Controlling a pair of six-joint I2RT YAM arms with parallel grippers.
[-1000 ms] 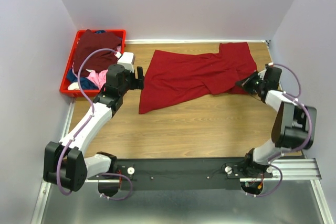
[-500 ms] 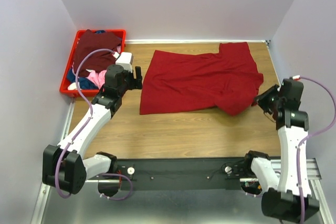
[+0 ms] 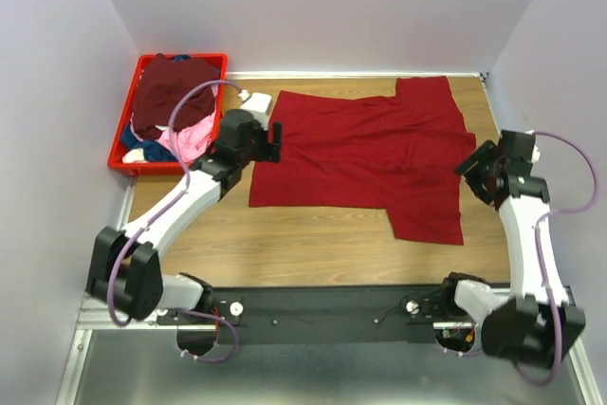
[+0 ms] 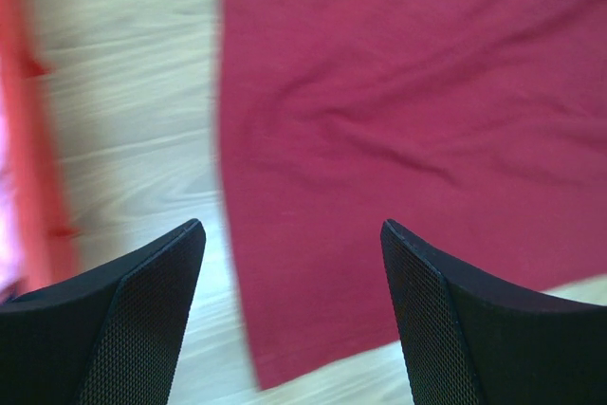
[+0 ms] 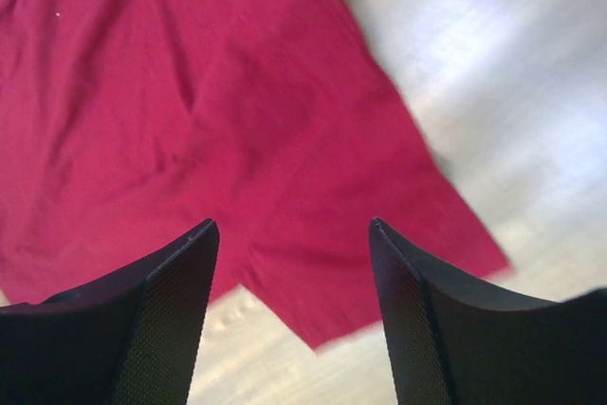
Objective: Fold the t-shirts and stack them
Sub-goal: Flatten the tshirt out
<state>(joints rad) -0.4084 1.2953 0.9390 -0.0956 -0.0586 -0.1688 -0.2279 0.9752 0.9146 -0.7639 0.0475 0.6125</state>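
Observation:
A bright red t-shirt [image 3: 365,154] lies spread flat on the wooden table, one sleeve reaching toward the near right. My left gripper [image 3: 275,139] hovers open over the shirt's left edge; in the left wrist view the red cloth [image 4: 398,120] lies below the gripper [image 4: 291,225], with nothing between its fingers. My right gripper [image 3: 471,166] is open above the shirt's right side. The right wrist view shows a cloth corner [image 5: 190,92] under the empty gripper [image 5: 291,225]. Maroon [image 3: 171,87], pink [image 3: 190,139] and blue [image 3: 133,139] t-shirts are heaped in the crate.
A red plastic crate [image 3: 128,166] stands at the table's far left corner, just left of my left arm, and shows blurred at the left edge [image 4: 38,187] of the left wrist view. Walls close in on three sides. Bare wood [image 3: 313,244] lies nearer than the shirt.
My right gripper dragged the shirt's right part toward the near side, then opened and let go; the shirt now lies flatter. My left gripper moved right to the shirt's left edge.

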